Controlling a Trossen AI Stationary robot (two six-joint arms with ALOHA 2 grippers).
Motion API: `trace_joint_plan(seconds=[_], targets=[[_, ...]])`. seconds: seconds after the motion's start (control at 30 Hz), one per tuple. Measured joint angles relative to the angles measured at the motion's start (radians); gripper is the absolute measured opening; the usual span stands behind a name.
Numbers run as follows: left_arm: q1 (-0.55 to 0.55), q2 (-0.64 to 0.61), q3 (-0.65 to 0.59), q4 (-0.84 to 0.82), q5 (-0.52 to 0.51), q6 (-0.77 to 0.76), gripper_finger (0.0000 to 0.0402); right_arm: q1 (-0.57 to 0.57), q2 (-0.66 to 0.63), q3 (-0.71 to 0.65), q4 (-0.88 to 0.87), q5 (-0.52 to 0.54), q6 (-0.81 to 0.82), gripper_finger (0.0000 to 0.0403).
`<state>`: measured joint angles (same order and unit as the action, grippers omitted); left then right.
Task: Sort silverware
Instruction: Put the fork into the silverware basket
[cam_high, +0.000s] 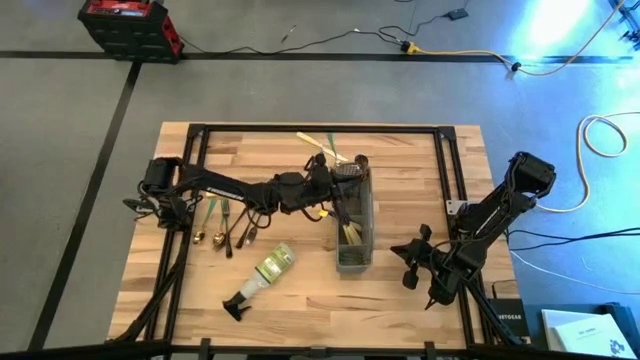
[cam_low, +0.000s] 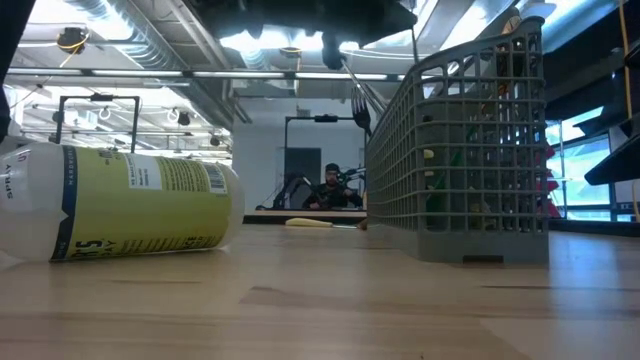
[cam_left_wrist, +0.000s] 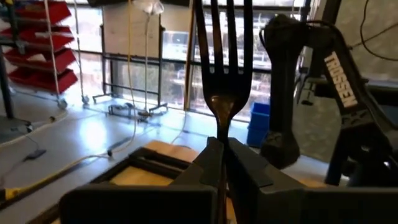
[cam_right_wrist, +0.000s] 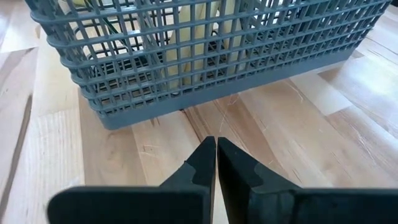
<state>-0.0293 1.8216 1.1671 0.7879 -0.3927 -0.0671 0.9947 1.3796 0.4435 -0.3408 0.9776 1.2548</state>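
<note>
A dark fork (cam_left_wrist: 222, 74) is held tight in the left end effector (cam_left_wrist: 221, 163), with its handle pinched between the two fingers and its prongs pointing away from the wrist. In the high view, this left end effector (cam_high: 335, 180) is seen reached out across the wooden counter (cam_high: 300, 310) to the far end of the grey mesh caddy (cam_high: 354, 262). In the low view, the fork (cam_low: 360, 108) is seen hanging in the air just beside the top of the caddy (cam_low: 470, 150), not touching the counter. Some silverware with cream and green handles (cam_high: 351, 232) is already stood inside the caddy. More silverware (cam_high: 222, 222) is laid flat on the counter, on the left side, near the left arm. Two more pieces, one cream-handled and one green-handled, are laid near the far end of the caddy. A clear spray bottle (cam_high: 262, 278) with a yellow-green label and a black nozzle is laid on its side, between the loose silverware and the caddy, a bit nearer the front edge. The right end effector (cam_high: 418, 272) is kept low over the counter, to the right of the caddy, near its front end. Its fingers (cam_right_wrist: 198, 167) are pressed together with nothing between them, and they are pointed at the caddy wall (cam_right_wrist: 205, 56). A person (cam_low: 330, 188) is seen far off in the room behind the counter.
</note>
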Motion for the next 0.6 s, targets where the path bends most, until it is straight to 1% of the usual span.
trace_joint_plan(seconds=[0.13, 0.3, 0.47, 0.6], targets=[[-0.004, 0.009, -0.01, 0.008, -0.032, -0.024, 0.0, 0.0, 0.0, 0.0, 0.001, 0.0, -0.001, 0.0], [-0.016, 0.009, -0.085, 0.08, -0.111, -0.077, 0.0, 0.0, 0.0, 0.0, 0.005, 0.001, -0.002, 0.0], [-0.02, 0.018, -0.143, 0.155, -0.127, -0.112, 0.0, 0.0, 0.0, 0.0, 0.01, 0.009, -0.003, 0.0], [-0.019, 0.031, -0.15, 0.182, -0.133, -0.104, 0.0, 0.0, 0.0, 0.0, 0.012, 0.009, -0.003, 0.0]])
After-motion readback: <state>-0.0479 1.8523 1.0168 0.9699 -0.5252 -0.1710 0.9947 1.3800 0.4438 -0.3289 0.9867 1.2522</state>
